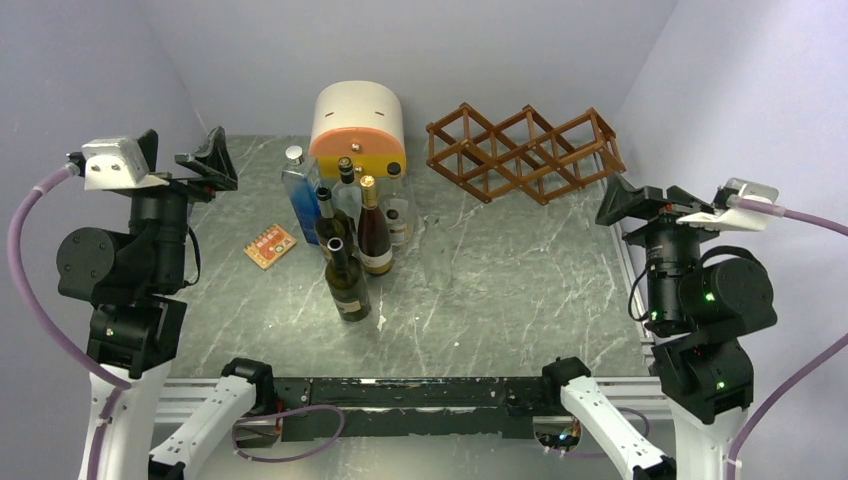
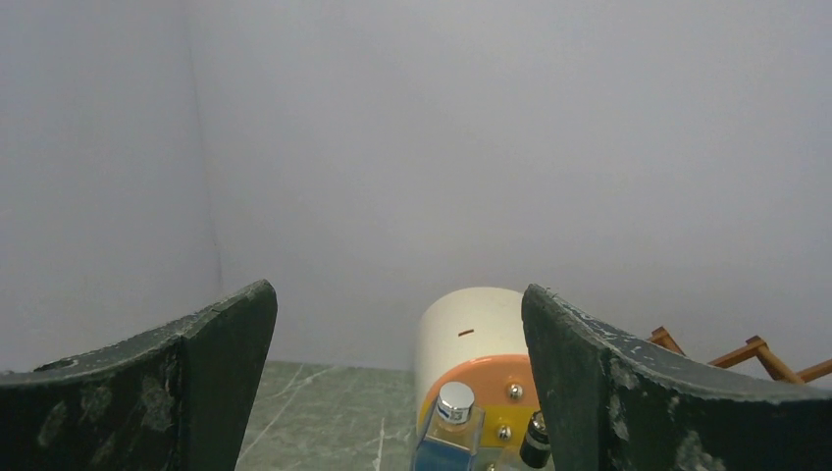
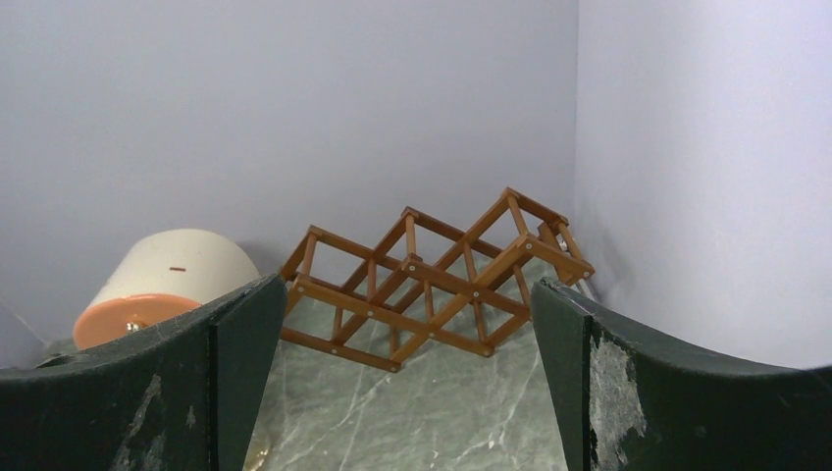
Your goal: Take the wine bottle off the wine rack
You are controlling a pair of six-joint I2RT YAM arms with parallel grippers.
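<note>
The reddish-brown lattice wine rack [image 1: 523,152] stands at the back right of the table, and its cells show no bottle in them; it also shows in the right wrist view [image 3: 432,285]. Several wine bottles stand upright in a cluster left of centre; a green one [image 1: 348,280] is nearest, and a dark one with a gold cap [image 1: 375,235] is behind it. My left gripper [image 1: 185,160] is open and empty, raised at the far left [image 2: 397,392]. My right gripper [image 1: 655,200] [image 3: 402,392] is open and empty, raised at the right and facing the rack.
A cream-and-orange rounded drawer box [image 1: 358,125] stands at the back, just behind the bottles. A blue square bottle with a silver cap [image 1: 300,190] is at the cluster's left. A small orange card [image 1: 270,245] lies left of the bottles. Walls close in the back and both sides.
</note>
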